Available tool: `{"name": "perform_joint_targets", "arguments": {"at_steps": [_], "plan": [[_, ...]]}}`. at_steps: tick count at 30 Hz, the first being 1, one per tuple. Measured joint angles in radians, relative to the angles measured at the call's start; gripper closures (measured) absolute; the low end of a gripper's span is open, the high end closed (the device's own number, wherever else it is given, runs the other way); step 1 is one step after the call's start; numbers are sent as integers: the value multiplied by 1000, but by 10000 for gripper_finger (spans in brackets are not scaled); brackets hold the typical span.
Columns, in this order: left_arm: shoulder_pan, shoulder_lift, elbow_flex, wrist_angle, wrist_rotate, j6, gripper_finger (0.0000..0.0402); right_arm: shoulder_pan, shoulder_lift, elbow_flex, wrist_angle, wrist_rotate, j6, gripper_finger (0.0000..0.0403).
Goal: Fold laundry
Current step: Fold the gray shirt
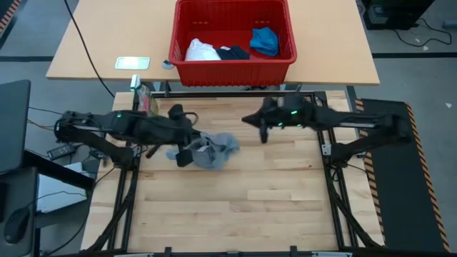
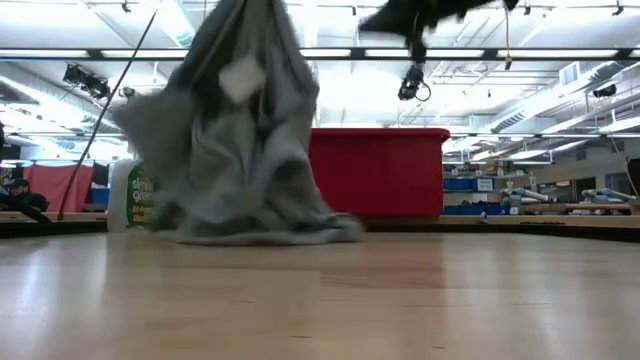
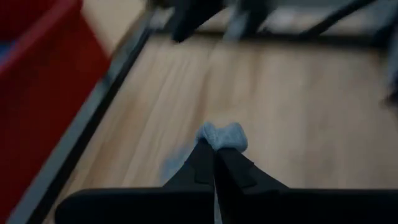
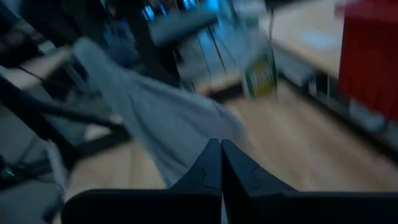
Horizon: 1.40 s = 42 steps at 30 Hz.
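Grey T-shirt pinched in left tool, hem on table.

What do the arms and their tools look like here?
Both arms are dark, near-black jointed links. The left arm and right arm each show a small green light. The left tool and right tool each end in two flat, tapered black fingers.

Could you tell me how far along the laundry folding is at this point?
Early. Done: only the grey T-shirt is out on the table, still bunched. In hand: the left gripper is shut on a bit of it, lifting it. The right gripper is shut, empty, above the table. Left: the white cloth, navy garment and blue garment lie in the red basket; nothing is folded.
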Motion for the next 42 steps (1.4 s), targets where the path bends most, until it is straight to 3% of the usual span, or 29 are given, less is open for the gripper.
{"name": "perform_joint_targets", "arguments": {"at_steps": [3, 7, 13, 20, 26, 32, 42], "plan": [[-31, -31, 0, 186, 40, 59, 401, 1, -77, 69, -46, 0, 4, 401], [-71, -53, 3, 387, 112, 8, 401, -22, -123, 166, -209, -33, 40, 402], [-97, -31, -1, 301, 31, -30, 401, -25, -79, 163, -332, -55, 117, 387], [-79, 22, 0, 251, 11, -142, 401, 72, 85, 149, -265, -71, 139, 301], [-77, 21, 0, 207, -251, -239, 401, 129, 155, 149, -229, -88, 137, 234], [-71, 26, 0, 102, -527, -395, 401, 132, 188, 149, -203, -11, 95, 210], [38, 52, 0, 178, -534, -403, 401, 163, 400, 149, 122, 63, 64, 213]]}}
